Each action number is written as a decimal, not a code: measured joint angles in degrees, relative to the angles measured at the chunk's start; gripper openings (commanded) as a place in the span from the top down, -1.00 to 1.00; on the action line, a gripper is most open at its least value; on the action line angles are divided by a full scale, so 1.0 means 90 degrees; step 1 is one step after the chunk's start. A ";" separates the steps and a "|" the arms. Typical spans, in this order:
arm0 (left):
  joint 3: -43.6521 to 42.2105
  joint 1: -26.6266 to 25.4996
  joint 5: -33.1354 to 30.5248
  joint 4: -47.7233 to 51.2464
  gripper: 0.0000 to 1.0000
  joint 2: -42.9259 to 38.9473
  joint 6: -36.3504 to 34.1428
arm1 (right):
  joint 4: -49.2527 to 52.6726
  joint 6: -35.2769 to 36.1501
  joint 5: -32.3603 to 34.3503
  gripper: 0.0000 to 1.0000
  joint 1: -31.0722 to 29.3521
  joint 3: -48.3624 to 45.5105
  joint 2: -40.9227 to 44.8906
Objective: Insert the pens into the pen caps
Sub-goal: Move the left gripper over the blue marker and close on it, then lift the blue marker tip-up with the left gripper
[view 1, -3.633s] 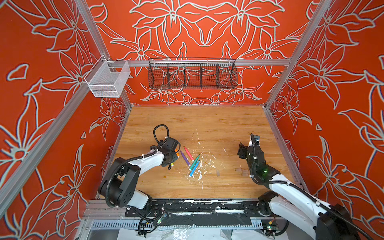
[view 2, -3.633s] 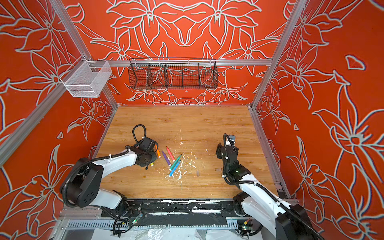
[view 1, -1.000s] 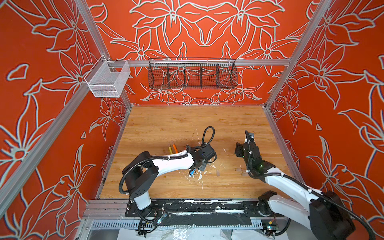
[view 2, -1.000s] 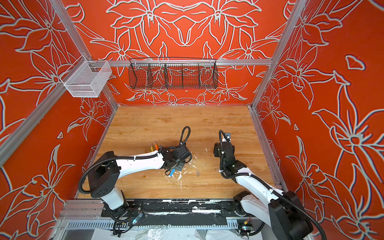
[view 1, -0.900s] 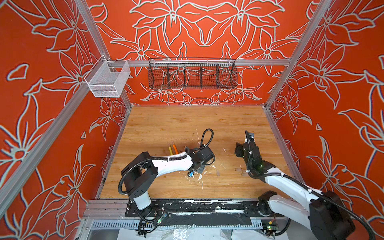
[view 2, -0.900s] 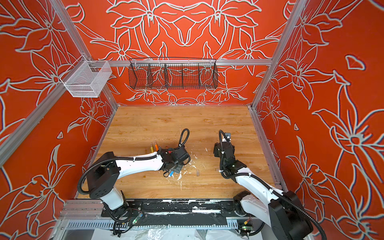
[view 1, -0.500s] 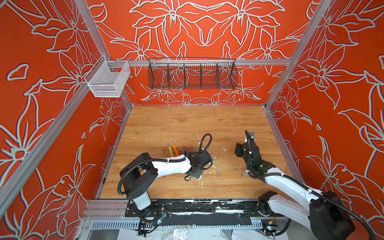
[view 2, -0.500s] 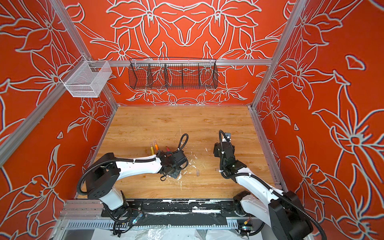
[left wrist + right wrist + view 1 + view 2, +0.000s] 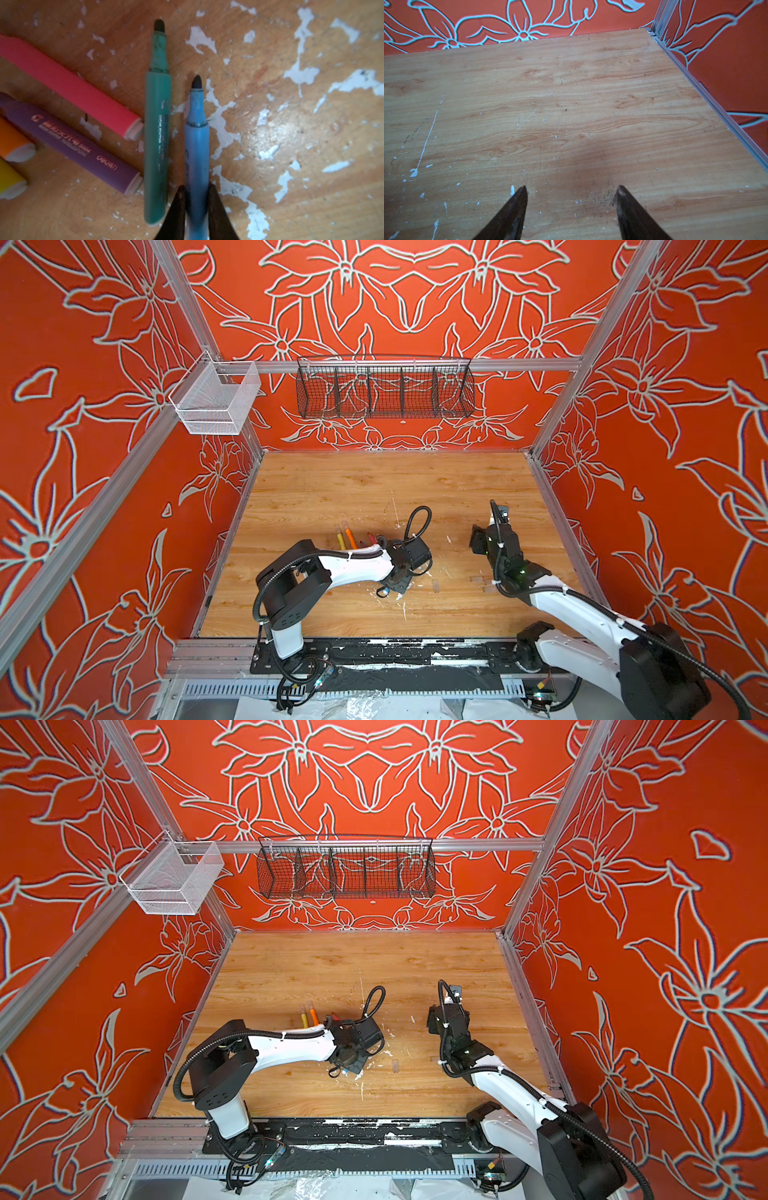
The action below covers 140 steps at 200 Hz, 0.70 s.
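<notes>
In a top view, the left gripper [image 9: 392, 587] is near the table's [image 9: 374, 489] front edge, with a clear cap [image 9: 435, 585] just beside it toward the right arm; the black wire basket [image 9: 384, 391] and white mesh basket [image 9: 216, 402] look empty. Left wrist view: jaws pinch the rear of the blue pen [image 9: 197, 149] — its long axis runs straight ahead, tip leading, green pen [image 9: 158, 135] parallel alongside. Right wrist view: right gripper [image 9: 571, 193] spread, holding nothing.

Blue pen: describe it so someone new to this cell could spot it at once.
On the wooden table, look under the left gripper, near the middle. The blue pen sits alongside the green pen, both uncapped with dark tips. It is the only blue one, and the only one pinched between the gripper's jaws.
</notes>
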State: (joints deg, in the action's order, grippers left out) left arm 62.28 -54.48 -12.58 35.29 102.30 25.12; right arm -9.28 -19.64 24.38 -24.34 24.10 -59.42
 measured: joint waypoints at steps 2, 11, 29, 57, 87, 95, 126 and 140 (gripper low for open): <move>0.0002 0.0000 0.0000 -0.0002 0.77 0.0002 0.0007 | 0.0000 0.0000 0.0000 -0.38 0.0000 0.0000 0.0000; 0.0010 0.0000 -0.0005 0.0002 0.82 0.0007 0.0024 | 0.0000 0.0000 0.0000 -0.38 0.0000 0.0000 0.0000; 0.0010 -0.0002 -0.0010 0.0002 0.88 0.0007 0.0024 | 0.0000 0.0000 0.0000 -0.38 0.0000 0.0000 0.0000; 0.0010 -0.0002 -0.0015 0.0002 1.00 0.0007 0.0024 | 0.0000 0.0000 0.0000 -0.38 0.0000 0.0000 0.0005; 0.0010 0.0012 0.0049 0.0000 1.00 -0.0005 0.0005 | 0.0000 0.0000 0.0000 -0.39 0.0000 -0.0002 0.0073; 0.0024 0.0049 0.0121 0.0005 1.00 -0.0017 0.0002 | 0.0000 0.0000 0.0000 -0.39 0.0000 -0.0005 0.0092; 0.0398 0.0274 0.0617 0.0029 1.00 -0.0073 0.0185 | 0.0000 -0.0002 0.0002 -0.39 0.0000 -0.0007 0.0153; 0.0631 0.0384 0.0780 -0.0078 1.00 -0.0250 0.0381 | 0.0000 -0.0002 0.0005 -0.39 0.0000 -0.0012 0.0175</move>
State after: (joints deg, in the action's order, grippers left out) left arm 67.96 -51.03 -5.56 34.59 100.05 28.56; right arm -9.28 -19.66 24.43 -24.34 23.99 -57.84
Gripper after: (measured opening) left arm 0.127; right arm 0.696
